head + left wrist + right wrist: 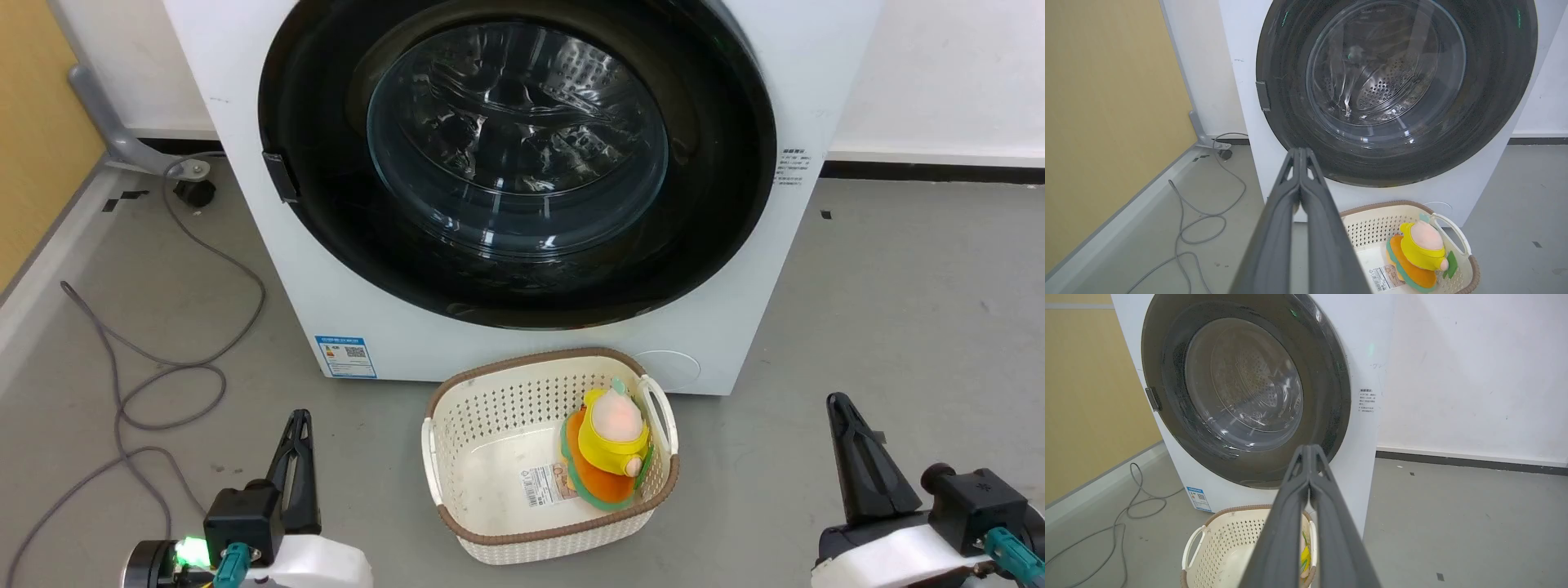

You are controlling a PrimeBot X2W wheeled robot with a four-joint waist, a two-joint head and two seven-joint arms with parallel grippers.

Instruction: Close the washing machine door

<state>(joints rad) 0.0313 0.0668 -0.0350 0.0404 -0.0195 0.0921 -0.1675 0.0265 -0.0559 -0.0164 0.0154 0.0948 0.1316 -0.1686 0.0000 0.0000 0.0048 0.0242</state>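
Door point(518, 139) sits flush on the washer point(408, 351), so looks done imo. Left gripper point(300, 418) and right gripper point(836, 402) hang low either side of the basket point(522, 357), pinched together and empty, probably just parked out of the way.

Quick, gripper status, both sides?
Left dark two-fingered gripper: jaws shut, holding nothing.
Right dark two-fingered gripper: jaws shut, holding nothing.
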